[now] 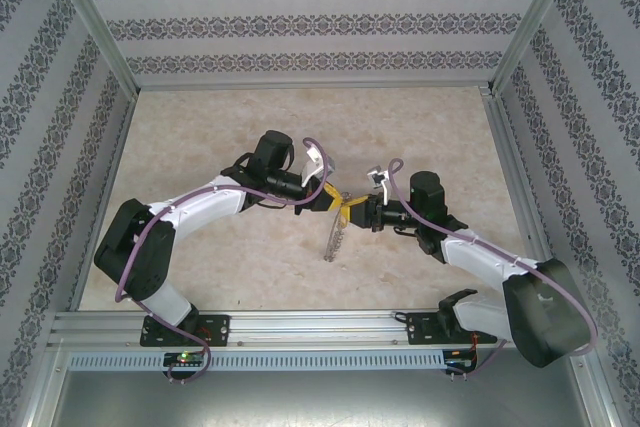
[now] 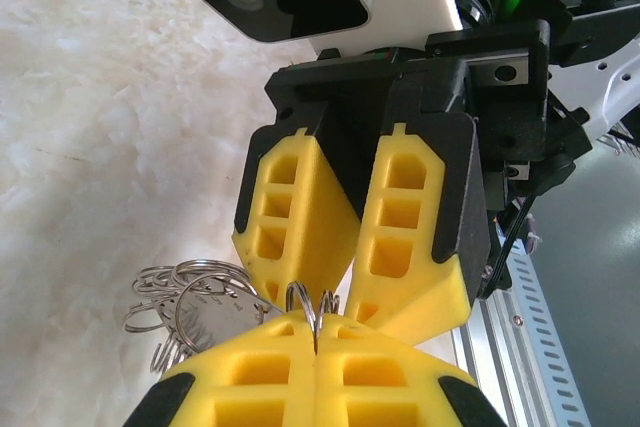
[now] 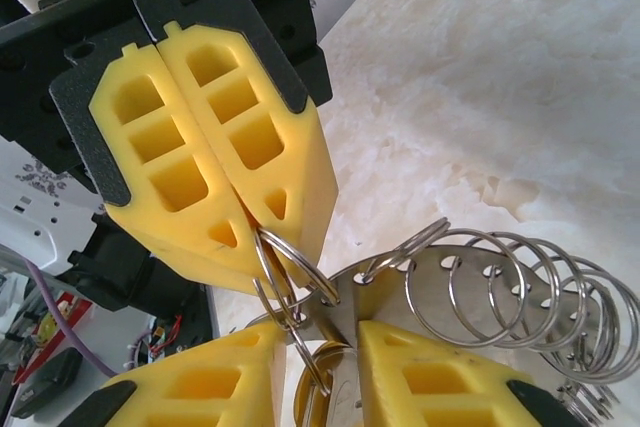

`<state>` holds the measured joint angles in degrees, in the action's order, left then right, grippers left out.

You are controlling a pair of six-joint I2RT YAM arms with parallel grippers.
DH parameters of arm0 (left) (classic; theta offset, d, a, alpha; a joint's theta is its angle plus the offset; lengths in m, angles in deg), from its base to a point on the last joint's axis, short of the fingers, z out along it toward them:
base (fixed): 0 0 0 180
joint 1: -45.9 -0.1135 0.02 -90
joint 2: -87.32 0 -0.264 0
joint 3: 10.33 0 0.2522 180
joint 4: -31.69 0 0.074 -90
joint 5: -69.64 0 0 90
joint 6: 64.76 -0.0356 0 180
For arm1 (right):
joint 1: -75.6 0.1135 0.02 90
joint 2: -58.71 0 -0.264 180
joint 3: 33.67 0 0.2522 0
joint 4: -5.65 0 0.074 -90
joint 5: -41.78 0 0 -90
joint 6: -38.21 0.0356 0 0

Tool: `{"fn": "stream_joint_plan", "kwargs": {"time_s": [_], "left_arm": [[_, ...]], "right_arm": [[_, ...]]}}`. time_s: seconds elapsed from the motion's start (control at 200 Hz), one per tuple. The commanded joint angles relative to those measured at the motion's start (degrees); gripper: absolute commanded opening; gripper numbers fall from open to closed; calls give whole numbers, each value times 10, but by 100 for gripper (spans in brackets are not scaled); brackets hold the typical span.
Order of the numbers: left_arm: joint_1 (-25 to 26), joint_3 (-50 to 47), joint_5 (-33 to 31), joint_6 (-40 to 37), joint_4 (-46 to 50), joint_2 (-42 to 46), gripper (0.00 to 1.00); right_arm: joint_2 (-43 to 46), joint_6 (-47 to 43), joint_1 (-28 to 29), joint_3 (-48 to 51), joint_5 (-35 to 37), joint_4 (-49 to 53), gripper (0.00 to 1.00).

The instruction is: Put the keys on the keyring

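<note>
Currently, the keyring (image 3: 470,277) is being pinched by the shut left fingers (image 3: 190,162) and is between the narrowly parted right fingers (image 3: 440,387); threading is being judged not yet finished.

Silvery keyring (image 3: 470,297), many small rings, hanging mid-air.

Seen from above, the keyring (image 1: 335,237) near the middle of the worktop (image 1: 250,127) is a pale blur, and its separate pieces are too small to tell apart. In the left wrist view the left fingers (image 2: 250,377) are cut off by the bottom edge and cover the right part of the ring cluster. In the right wrist view the right fingers (image 3: 450,387) run off the bottom edge and the outermost rings leave at the right edge. Whether those fingers press on the metal between them cannot be told.
</note>
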<state>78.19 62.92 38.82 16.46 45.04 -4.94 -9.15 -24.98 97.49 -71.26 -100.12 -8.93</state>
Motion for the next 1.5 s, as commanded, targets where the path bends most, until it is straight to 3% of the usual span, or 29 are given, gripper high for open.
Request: {"fn": "stream_joint_plan", "kwargs": {"time_s": [0.0, 0.27, 0.804, 1.284, 1.499], "left_arm": [[-1, 17, 34, -2, -7, -4, 0], [-1, 18, 36, -3, -7, -3, 0], [-1, 19, 35, -1, -6, -4, 0], [-1, 18, 32, -1, -3, -1, 0], [-1, 20, 31, -2, 0, 1, 0]], "right_arm": [[30, -7, -9, -6, 25, -19, 29], [68, 6, -31, -5, 28, -14, 31], [13, 1, 7, -29, 14, -36, 30], [70, 7, 8, -6, 31, 2, 31], [50, 10, 11, -16, 19, -4, 30]]}}
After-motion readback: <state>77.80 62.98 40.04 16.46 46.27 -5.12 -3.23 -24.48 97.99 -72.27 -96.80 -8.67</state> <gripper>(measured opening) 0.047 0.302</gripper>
